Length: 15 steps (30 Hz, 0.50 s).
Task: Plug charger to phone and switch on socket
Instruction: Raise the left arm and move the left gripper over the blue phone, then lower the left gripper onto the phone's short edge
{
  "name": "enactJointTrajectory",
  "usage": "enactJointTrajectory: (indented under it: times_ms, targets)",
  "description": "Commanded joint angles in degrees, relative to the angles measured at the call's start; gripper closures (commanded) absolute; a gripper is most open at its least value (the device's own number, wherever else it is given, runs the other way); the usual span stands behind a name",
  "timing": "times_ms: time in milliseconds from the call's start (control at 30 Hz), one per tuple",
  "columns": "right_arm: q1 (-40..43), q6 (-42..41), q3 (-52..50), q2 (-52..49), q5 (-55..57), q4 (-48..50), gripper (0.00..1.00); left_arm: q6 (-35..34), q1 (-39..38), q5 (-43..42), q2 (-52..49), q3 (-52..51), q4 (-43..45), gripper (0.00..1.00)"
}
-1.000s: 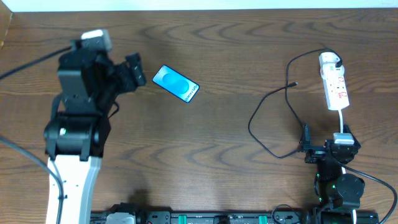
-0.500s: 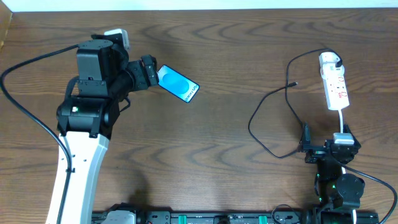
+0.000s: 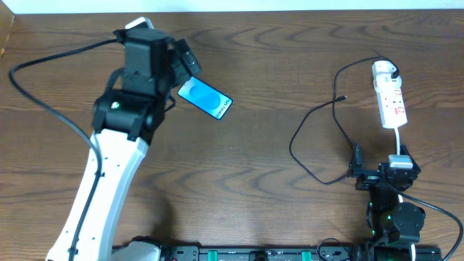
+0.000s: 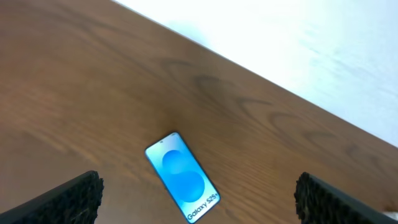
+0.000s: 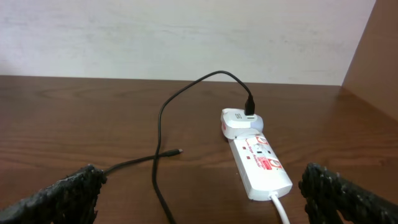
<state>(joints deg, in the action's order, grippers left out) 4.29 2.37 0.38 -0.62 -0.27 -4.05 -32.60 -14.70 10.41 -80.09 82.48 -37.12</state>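
Note:
The phone (image 3: 205,98) lies flat and slanted at the table's far middle-left, blue screen up. It also shows in the left wrist view (image 4: 183,177). My left gripper (image 3: 185,65) is open and empty, hovering just over the phone's left end; in its own view (image 4: 199,199) the phone lies between the fingers. The socket (image 3: 391,105) lies at the far right, with the white plug (image 3: 384,70) in it. The black charger cable (image 3: 312,123) loops left, and its tip (image 3: 341,98) lies free on the wood. My right gripper (image 3: 379,172) is open and empty, near the socket's front end (image 5: 261,165).
The socket's thick white cord (image 3: 398,141) runs toward my right arm. The left arm's black cable (image 3: 43,94) arcs over the table's left side. A rail of hardware (image 3: 239,254) lines the front edge. A white wall (image 5: 186,37) stands behind the table's far edge.
My left arm has swung right and away from me, bringing its open gripper from left of the phone to over its left end. The right arm, cable and phone have not moved.

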Motion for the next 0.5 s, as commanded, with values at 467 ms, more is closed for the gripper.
enactJointTrajectory:
  times_ms: [467]
  targets:
    - [0.1, 0.5, -0.1, 0.3, -0.1, -0.3, 0.01, -12.2, -1.2, -6.1, -8.7, 3.2, 3.4, 0.02]
